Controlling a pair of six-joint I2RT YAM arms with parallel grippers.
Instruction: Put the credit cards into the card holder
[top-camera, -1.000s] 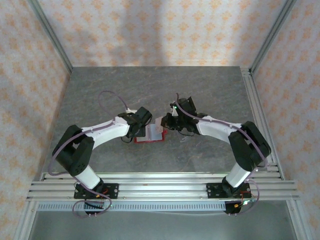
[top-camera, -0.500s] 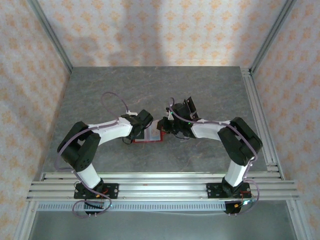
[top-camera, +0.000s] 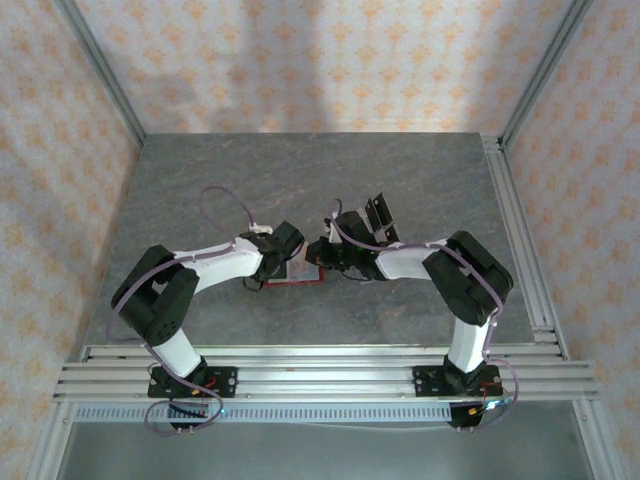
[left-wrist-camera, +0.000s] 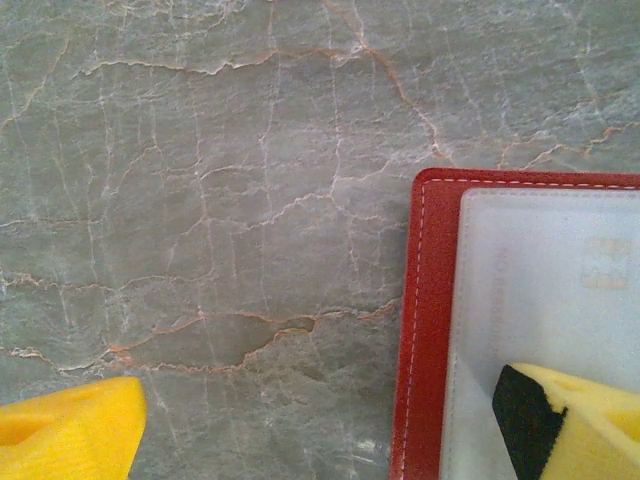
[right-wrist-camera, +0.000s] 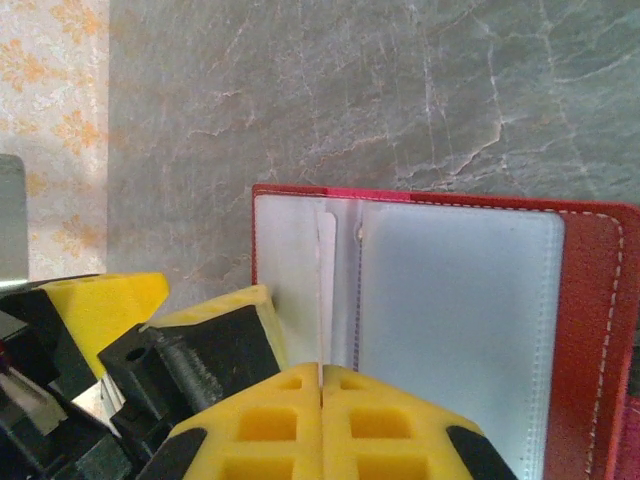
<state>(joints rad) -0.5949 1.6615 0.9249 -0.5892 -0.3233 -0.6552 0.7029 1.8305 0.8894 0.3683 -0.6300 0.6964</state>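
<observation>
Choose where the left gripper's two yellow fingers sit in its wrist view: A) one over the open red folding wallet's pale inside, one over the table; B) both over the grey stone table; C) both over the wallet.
A: one finger of the left gripper overlaps the pale inside of the red folding wallet, the other finger lies over the grey stone table.

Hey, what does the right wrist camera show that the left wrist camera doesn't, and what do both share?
Right wrist view: the right tool shut on a credit card seen edge-on, standing over the centre fold of the open card holder, with patterned wallpaper at the left. Left wrist view: the left tool open, one finger over the holder's pale lining, the other above bare table. Both: the red card holder with white stitching, lying on the grey marbled table.
</observation>
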